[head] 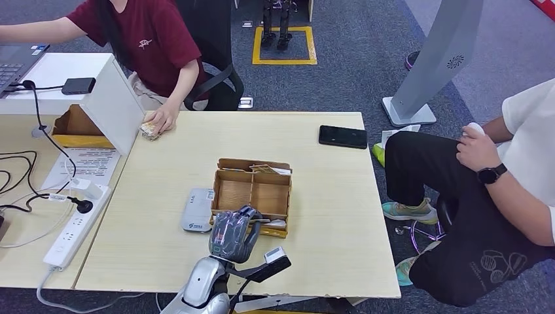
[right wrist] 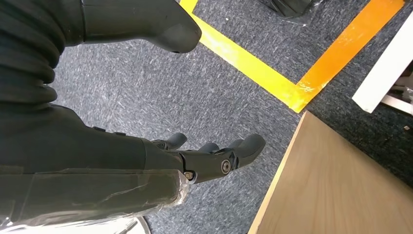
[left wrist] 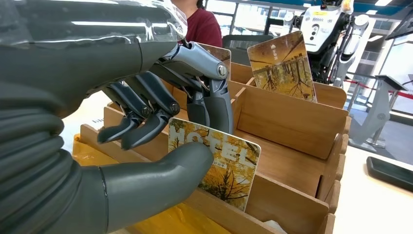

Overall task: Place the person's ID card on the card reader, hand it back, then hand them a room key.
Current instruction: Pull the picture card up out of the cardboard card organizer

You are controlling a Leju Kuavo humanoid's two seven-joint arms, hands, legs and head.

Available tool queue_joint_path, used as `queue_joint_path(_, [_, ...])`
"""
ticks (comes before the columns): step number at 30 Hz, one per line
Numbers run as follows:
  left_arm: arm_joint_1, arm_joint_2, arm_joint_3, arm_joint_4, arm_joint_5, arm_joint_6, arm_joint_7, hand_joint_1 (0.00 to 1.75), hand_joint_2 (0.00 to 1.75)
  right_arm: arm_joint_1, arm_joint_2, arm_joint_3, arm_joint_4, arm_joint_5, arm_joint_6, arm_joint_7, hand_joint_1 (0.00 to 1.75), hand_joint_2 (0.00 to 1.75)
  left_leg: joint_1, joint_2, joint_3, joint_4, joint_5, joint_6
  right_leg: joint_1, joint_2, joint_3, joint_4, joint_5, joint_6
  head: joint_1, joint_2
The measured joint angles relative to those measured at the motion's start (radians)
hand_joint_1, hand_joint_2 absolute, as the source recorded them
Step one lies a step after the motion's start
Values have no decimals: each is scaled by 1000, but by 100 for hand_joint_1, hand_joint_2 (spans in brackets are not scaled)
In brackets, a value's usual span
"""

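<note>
Here the left robot hand pinches a hotel room key between thumb and fingers, the card upright at the near slot of the wooden organiser on the tabletop. The right robot hand hangs empty, fingers loosely apart, above the carpet. The card reader sits just beside the organiser; the seated person waits well apart to the right.

Light wood-grain worktop, square-edged, set against a second, paler worktop on the left. Near the middle, a wooden compartment box; just beside it on the left, a grey card reader. Toward the far right corner, a black phone, lying flat, well apart from the box. On the left worktop, a white power strip, black cables, a printed sheet and a white stand.
</note>
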State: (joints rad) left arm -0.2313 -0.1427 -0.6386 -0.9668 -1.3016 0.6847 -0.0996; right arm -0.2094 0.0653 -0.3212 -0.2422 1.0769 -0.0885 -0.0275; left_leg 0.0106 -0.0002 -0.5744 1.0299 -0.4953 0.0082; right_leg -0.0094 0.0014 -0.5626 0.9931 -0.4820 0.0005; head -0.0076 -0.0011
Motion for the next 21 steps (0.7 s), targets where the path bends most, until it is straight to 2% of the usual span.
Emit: queue_joint_path(21, [-1,0,0,4,50,-15,-18,175,175,0,3,0,-1,-8,-1,1,0,175,0,0,0,0,0,0,0,0,0,0,0,0,0,0])
